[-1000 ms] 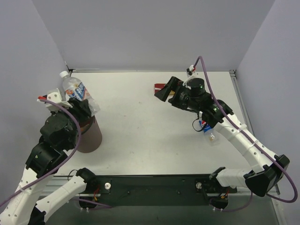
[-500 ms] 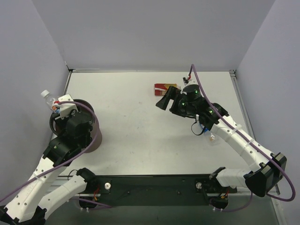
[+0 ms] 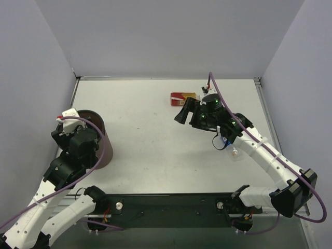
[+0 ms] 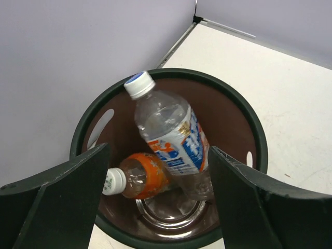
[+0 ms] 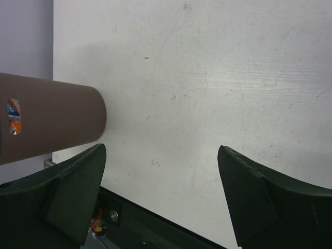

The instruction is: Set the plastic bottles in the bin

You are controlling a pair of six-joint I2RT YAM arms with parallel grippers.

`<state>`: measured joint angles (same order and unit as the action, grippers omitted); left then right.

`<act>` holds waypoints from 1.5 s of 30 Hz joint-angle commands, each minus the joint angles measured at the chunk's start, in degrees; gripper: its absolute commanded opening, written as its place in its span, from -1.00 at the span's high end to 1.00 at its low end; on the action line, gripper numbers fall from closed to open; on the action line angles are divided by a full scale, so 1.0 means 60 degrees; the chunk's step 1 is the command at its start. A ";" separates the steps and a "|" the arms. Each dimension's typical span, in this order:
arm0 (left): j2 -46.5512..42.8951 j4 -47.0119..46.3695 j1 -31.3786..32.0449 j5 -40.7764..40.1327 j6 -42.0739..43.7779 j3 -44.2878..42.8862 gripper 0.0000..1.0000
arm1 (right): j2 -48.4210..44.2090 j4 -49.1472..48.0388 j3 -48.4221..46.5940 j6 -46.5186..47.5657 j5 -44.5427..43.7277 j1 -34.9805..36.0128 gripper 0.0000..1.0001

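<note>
Bin (image 4: pixel 176 73) holds clear bottle (image 4: pixel 168 129) and orange bottle (image 4: pixel 145 176)

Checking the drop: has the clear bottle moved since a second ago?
Yes. The clear bottle dropped from above the bin rim to inside it, beside the orange bottle.

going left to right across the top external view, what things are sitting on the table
round brown bin with a dark rim → red-and-yellow box lying near the far edge → blue-capped plastic bottle, partly hidden
</note>
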<state>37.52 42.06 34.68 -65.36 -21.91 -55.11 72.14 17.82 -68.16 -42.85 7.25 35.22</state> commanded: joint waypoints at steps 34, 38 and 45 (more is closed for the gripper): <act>0.2126 -0.1107 -0.0052 0.8726 0.0122 -0.1845 -0.74 | 0.6404 0.2522 -0.1867 0.4828 -0.2409 -0.4581 -0.65; 0.2184 -0.1239 -0.0052 0.8872 -0.0010 -0.1714 -0.73 | 0.6434 0.2887 -0.1999 0.4652 -0.2423 -0.4436 -0.30; 0.2316 -0.1546 -0.0066 0.9558 -0.0405 -0.1333 -0.73 | 0.5425 0.3255 -0.2409 0.4067 -0.0977 -0.3865 0.63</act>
<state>50.83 36.88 34.52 -11.77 -22.39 -63.88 110.80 33.01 -79.83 -15.57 -5.08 9.52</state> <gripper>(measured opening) 0.863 0.386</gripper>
